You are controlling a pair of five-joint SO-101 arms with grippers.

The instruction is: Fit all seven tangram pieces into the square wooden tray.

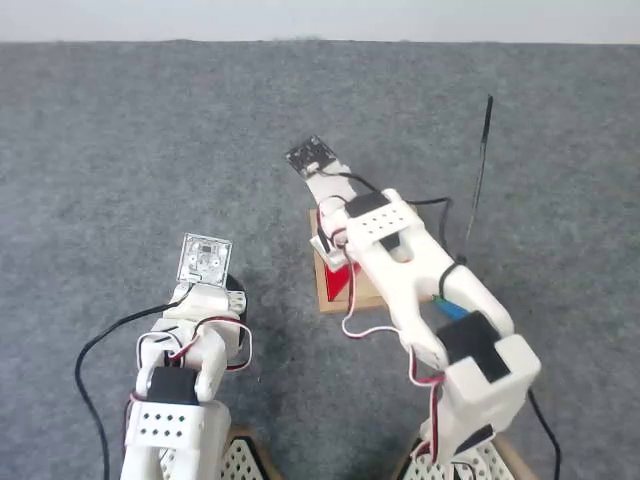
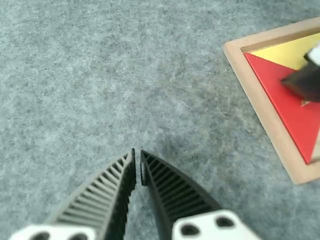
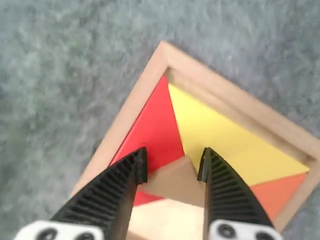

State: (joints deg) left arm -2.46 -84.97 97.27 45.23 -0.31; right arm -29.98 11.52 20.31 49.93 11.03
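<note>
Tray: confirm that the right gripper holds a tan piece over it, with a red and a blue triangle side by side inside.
One thing is wrong: beside the red triangle lies a yellow triangle, not a blue one, as the right wrist view shows. The rest holds: the right gripper holds a tan piece over the tray, the two triangles side by side inside.

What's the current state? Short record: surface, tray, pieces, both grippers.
surface: grey mat
tray: square wooden tray, flat on the mat
pieces in tray: red piece, yellow piece, orange piece
unclear: tan area next to the red piece; cannot tell whether it is a piece or bare tray floor
right gripper: holding a tan piece, over the tray
left gripper: shut, empty, over the mat beside the tray
</note>
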